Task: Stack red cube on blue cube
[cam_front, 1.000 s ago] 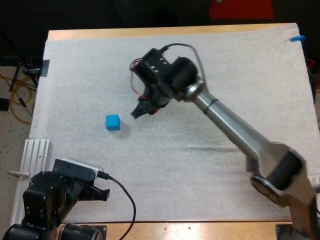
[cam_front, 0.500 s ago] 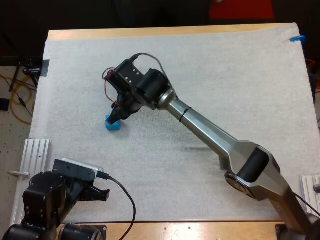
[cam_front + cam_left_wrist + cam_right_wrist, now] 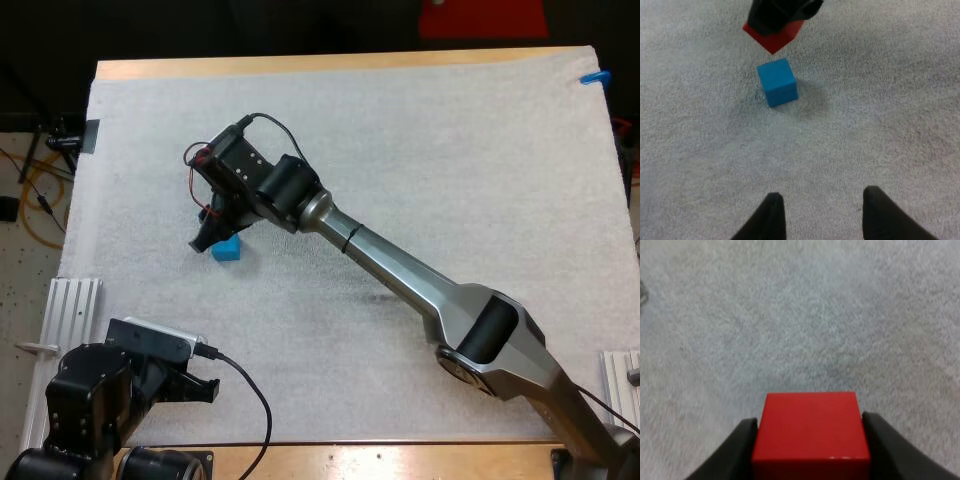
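The blue cube (image 3: pixel 227 250) rests on the white mat (image 3: pixel 450 150), left of centre. My right gripper (image 3: pixel 207 237) hovers just above and slightly left of it, shut on the red cube (image 3: pixel 811 432), whose sides the black fingers (image 3: pixel 740 447) press. From the left wrist view, the red cube (image 3: pixel 774 37) hangs in the air just beyond the blue cube (image 3: pixel 777 81), held by the right gripper (image 3: pixel 782 17). My left gripper (image 3: pixel 822 215) stands open over bare mat near the front edge, well short of both cubes.
My right arm (image 3: pixel 400 275) stretches diagonally across the mat from the lower right. A ribbed white rail (image 3: pixel 70 305) lies beside the mat's left front corner. The left arm's base (image 3: pixel 207 457) sits at the front left.
My right gripper has carried the red cube leftward and toward the front, from the mat's middle to just over the blue cube. The left arm has stayed still.
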